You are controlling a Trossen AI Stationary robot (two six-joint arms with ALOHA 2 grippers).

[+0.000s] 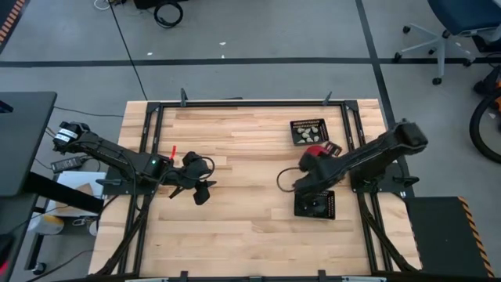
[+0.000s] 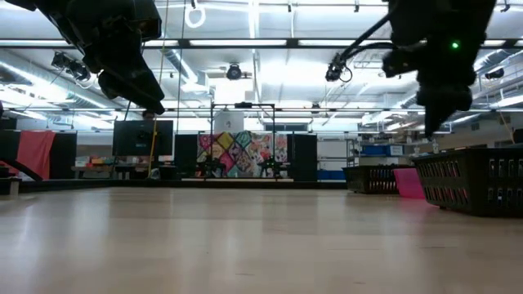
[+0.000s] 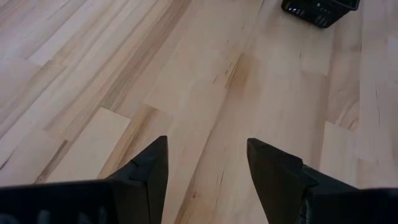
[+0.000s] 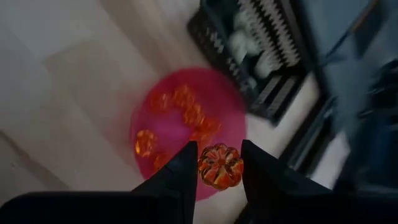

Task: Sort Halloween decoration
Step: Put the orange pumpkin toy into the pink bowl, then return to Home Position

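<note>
An orange pumpkin trinket (image 4: 220, 165), one piece of the Halloween decoration, sits between the fingers of my right gripper (image 4: 219, 149), which is shut on it. It hangs above the round pink-red bowl (image 4: 186, 124), and several more orange trinkets (image 4: 186, 106) lie in that bowl. Cream trinkets (image 4: 252, 53) lie in the black mesh tray (image 1: 308, 131) beyond the bowl. In the high view my right gripper (image 1: 304, 174) is at the table's right, between the two trays. My left gripper (image 3: 208, 149) stands open over bare wood at the table's left (image 1: 202, 188). My right gripper pinches the orange pumpkin trinket by its two opposite sides (image 4: 204, 167) between its two fingers. The fingers slant down from above. The trinket is lifted clear, over the near rim of the bowl.
A second black mesh tray (image 1: 315, 204) stands near the right arm, toward the table's near edge; its wall shows in the low view (image 2: 474, 180). A black metal frame (image 1: 250, 102) runs round the table. Bare wood (image 1: 243, 157) lies between the two arms.
</note>
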